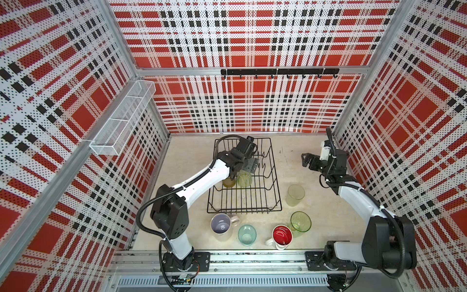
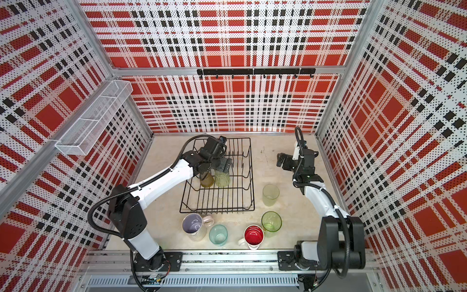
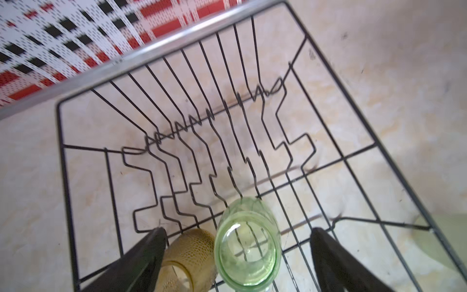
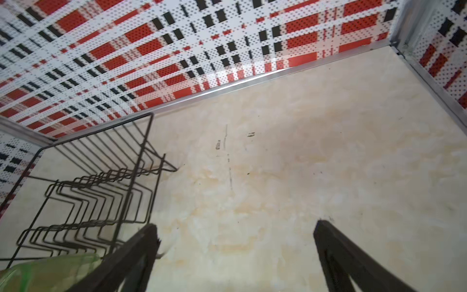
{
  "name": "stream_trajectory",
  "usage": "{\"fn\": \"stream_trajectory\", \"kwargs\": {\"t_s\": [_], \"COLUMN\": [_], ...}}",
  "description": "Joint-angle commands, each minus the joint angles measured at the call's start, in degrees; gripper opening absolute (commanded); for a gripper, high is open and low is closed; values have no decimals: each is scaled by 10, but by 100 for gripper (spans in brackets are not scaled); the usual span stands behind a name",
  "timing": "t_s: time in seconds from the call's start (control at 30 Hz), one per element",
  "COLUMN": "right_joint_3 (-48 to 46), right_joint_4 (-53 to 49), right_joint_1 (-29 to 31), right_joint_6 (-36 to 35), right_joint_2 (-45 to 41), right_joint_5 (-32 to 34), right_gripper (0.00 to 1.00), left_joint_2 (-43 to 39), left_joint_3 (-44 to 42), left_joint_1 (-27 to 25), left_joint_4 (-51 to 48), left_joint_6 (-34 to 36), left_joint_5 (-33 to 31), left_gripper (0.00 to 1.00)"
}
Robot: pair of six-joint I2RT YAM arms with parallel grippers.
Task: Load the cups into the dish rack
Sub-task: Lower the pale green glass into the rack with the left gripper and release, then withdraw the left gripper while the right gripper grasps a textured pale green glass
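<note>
The rack (image 1: 242,211) sits on the counter (image 1: 192,161) toward 12 o'clock in both top views. Two cups are in it, at its 9 o'clock side: the amber cup (image 1: 228,182) and a green cup (image 1: 244,179), just beside each other. The left tool (image 1: 249,164) hangs above them, spread wide and grasping nothing; the left wrist view shows its fingers (image 3: 328,252) apart on either side of the pair.

Outside the rack, the frosted cup (image 1: 295,194) stands at its 4 o'clock, the second green cup (image 1: 300,222) at 5, the white mug (image 1: 281,236) also at 5, the teal cup (image 1: 247,235) near 6, and the pink mug (image 1: 222,225) at 7.

The right tool (image 1: 307,160) is released too, above bare counter at the rack's 3 o'clock.
</note>
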Motion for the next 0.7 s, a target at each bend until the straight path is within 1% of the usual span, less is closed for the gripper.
{"fn": "stream_trajectory", "kwargs": {"t_s": [0.0, 0.1, 0.17, 0.23, 0.3, 0.37, 0.4, 0.43, 0.5, 0.53, 0.57, 0.6, 0.67], "right_joint_3": [3, -7, -23, -30, -19, -7, 0, 6, 13, 13, 10, 4, -8], "right_joint_4": [23, 28, 41, 33, -1, -30, -49, -66, -104, -113, -121, -126, -131], "right_joint_1": [-74, -141, -184, -211, -215, -214, -210, -200, -156, -136, -111, -92, -65], "right_joint_6": [30, 54, 82, 103, 107, 111, 133, 134, 119, 96, 87, 85, 76], "right_joint_2": [33, 49, 49, 48, 52, 61, 64, 63, 54, 48, 42, 36, 22], "right_joint_5": [-49, -62, -69, -45, -15, -15, -12, 3, 73, 100, 115, 117, 105], "right_gripper": [100, 100, 100, 100, 100, 100, 100, 100, 100, 100, 100, 100, 100], "left_joint_2": [-47, -90, -120, -150, -173, -193, -202, -210, -225, -231, -239, -244, -252], "left_joint_3": [-21, -59, -88, -117, -141, -163, -176, -186, -202, -208, -217, -224, -234], "left_joint_1": [26, 46, 63, 89, 116, 146, 162, 175, 207, 220, 231, 254, 276], "left_joint_4": [62, 105, 130, 152, 167, 177, 183, 188, 195, 199, 208, 215, 225], "left_joint_6": [-17, -22, -32, -50, -74, -91, -97, -102, -111, -113, -114, -115, -116], "left_joint_5": [-28, -34, -34, -15, 6, 24, 30, 37, 52, 56, 62, 70, 87], "left_gripper": [93, 95, 99, 98, 98, 98, 98, 98, 98, 98, 98, 98, 98]}}
